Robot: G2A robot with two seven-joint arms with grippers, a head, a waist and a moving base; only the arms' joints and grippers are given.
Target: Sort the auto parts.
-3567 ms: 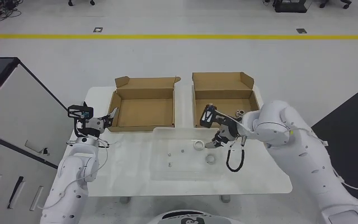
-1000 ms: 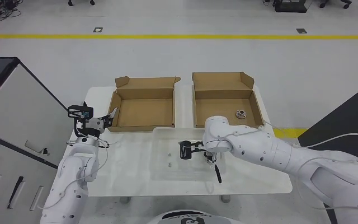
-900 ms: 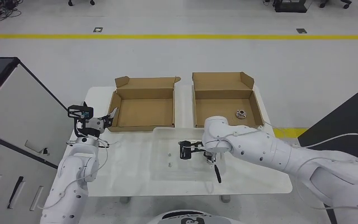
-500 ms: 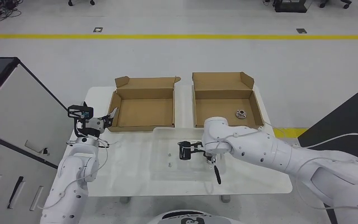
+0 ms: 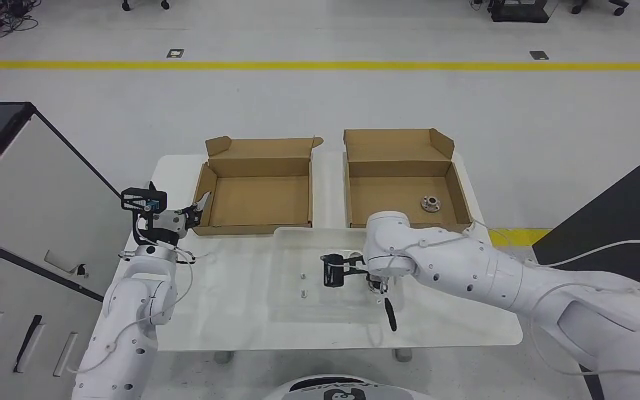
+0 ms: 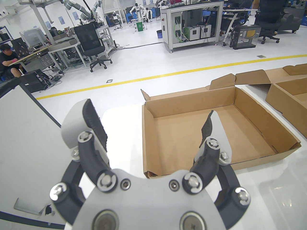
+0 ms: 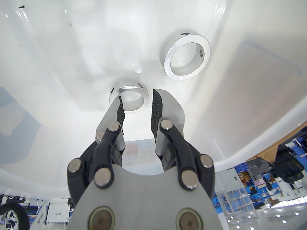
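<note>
**Right fingers narrowed over a ring in the tray**

My right gripper [image 7: 137,101] points down into the white tray [image 7: 72,48] with its jaws drawn to a narrow gap and nothing held. The nearer ring [image 7: 129,99] lies flat on the tray floor at my fingertips [image 7: 156,106]. One tip overlaps its rim and the other stands just beside its outer edge. The second ring [image 7: 187,56] lies near it, apart, against the tray's rising wall.

I judge the risk to be in that offset. If I close from here, one finger may land on the rim instead of outside it. The smooth metal could then tip or skate across the glossy floor towards the second ring.

Beyond the tray stand the left box [image 5: 258,195], bare inside, and the right box [image 5: 400,190], which holds one round part [image 5: 431,203]. My left gripper [image 6: 151,118] hangs wide open and empty at the table [image 5: 240,320] edge beside the left box.
</note>
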